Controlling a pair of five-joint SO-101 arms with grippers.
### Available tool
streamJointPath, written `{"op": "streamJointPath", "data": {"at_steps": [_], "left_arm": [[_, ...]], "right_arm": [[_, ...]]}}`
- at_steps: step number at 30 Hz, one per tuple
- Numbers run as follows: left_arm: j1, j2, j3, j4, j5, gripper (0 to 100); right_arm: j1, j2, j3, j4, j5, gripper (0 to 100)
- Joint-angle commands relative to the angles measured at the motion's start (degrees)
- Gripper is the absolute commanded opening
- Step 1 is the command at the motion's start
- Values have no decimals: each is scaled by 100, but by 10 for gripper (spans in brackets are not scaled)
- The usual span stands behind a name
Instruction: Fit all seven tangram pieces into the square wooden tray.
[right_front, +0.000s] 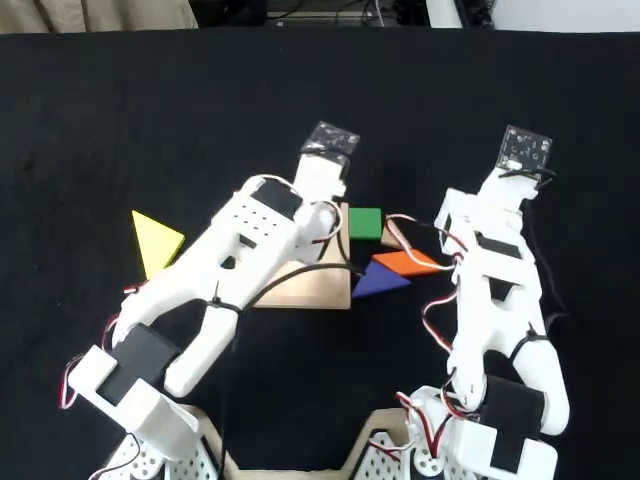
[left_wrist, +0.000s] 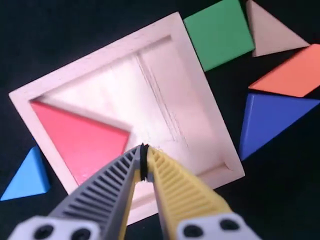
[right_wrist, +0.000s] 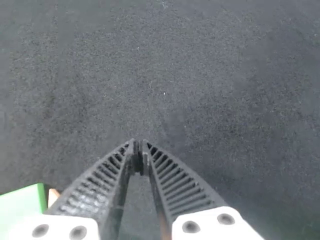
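- Black cloth covers the bench (right_front: 100, 120); both arms stand on it side by side, and all the pieces lie on it or in the tray
- Wooden tray (left_wrist: 165, 95) sits under the left arm, near the middle of the bench; one piece of the seven is in it, so I judge the task barely begun, with six to place
- left gripper (left_wrist: 145, 152) hangs over the tray beside the placed piece; closed on nothing
- right gripper (right_wrist: 138, 147) hangs over bare cloth, well apart from the tray; also closed on nothing
- red triangle (left_wrist: 82, 137) lies flat inside the tray, its long side seemingly along one wall; the left gripper hides part of it
- blue triangle (left_wrist: 272, 120) lies just outside the tray's wall, beside the orange piece; a medium piece, it looks the sensible next pick; that calls for a gripper to spread open, drop over it, and turn it to sit against the red one
- yellow triangle (right_front: 155, 240) lies well apart on the far side of the left arm; a longer reach
- orange piece (left_wrist: 292, 75) sits between the blue triangle and the tan one, close to both
- green square (left_wrist: 220, 32) is just beside the tray's corner; whether it touches the rim I cannot tell
- tan triangle (left_wrist: 270, 30) is next to the green square, on its side away from the tray
- pale blue triangle (left_wrist: 27, 175) lies alone just outside the opposite wall, nearest the red triangle
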Motion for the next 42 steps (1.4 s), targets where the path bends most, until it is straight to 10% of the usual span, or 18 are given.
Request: {"op": "streamJointPath", "data": {"at_steps": [1, 42], "left_arm": [[180, -299, 101, 44, 229, 29], [-435, 774, 75, 44, 220, 29]], "right_arm": [[-114, 31, -251, -132, -53, 12], [-141, 31, -198, -132, -44, 12]]}}
